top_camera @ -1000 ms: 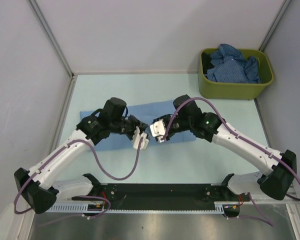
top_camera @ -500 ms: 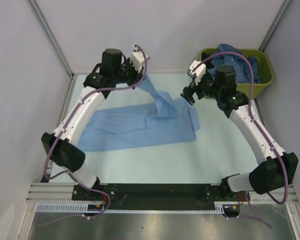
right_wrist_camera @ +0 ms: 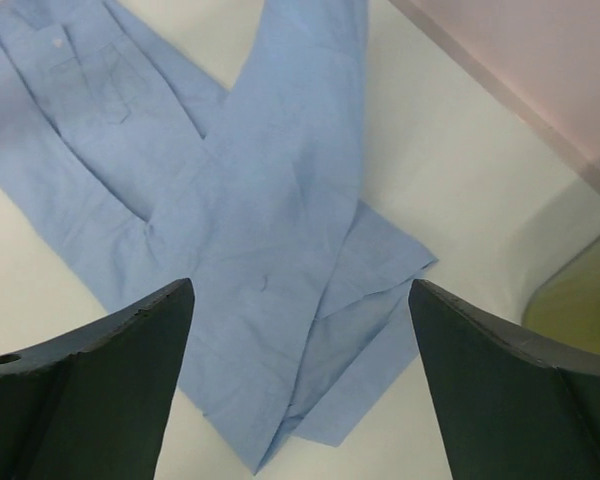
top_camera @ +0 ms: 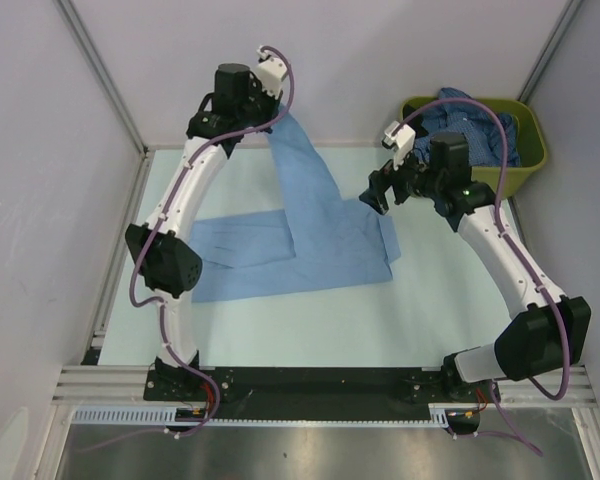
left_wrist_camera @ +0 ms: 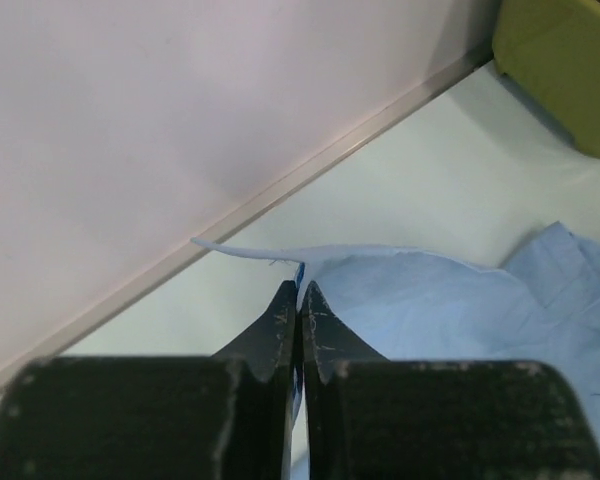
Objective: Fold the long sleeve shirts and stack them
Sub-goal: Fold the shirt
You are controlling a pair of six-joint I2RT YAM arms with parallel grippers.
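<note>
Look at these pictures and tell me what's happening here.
Two robot arms are working on a light blue shirt on the table. The left fingers are pinched shut on one edge of it, raised high at the far side, so cloth hangs down to the rest lying flat. The right fingers are wide open above the shirt's right side, holding nothing. Darker blue shirts sit in a green bin at the far right.

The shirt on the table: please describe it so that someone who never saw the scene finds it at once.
On the pale table, the shirt lies spread across the middle, one part held up high by the left gripper. It is plain light blue, unlike the darker shirts heaped in the olive bin at the far right.
</note>
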